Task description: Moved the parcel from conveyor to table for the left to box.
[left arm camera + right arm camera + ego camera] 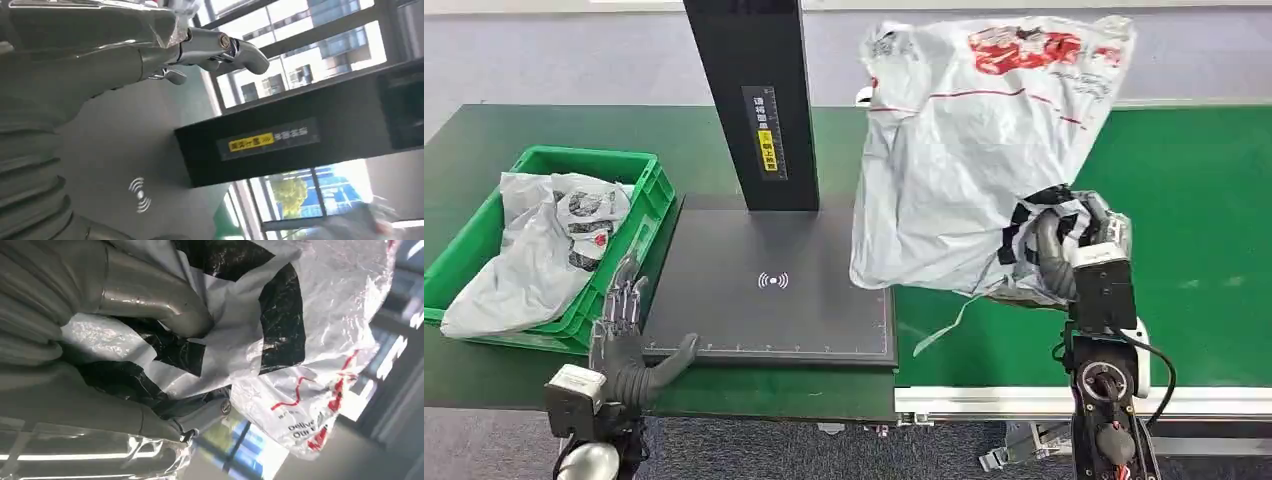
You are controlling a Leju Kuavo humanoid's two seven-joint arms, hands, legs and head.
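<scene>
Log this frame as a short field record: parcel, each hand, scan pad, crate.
parcel: white plastic mailer bag with red print, lifted, hanging partly over the pad's right edge
right hand: grips the parcel's lower part
left hand: empty, fingers apart, beside the pad's front left corner
scan pad: dark pad with black post, nothing lying flat on it
crate: green crate on the left, holding another grey bag

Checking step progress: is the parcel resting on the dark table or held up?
Held up. The right hand grips the parcel, which hangs above the conveyor and table edge.
</scene>
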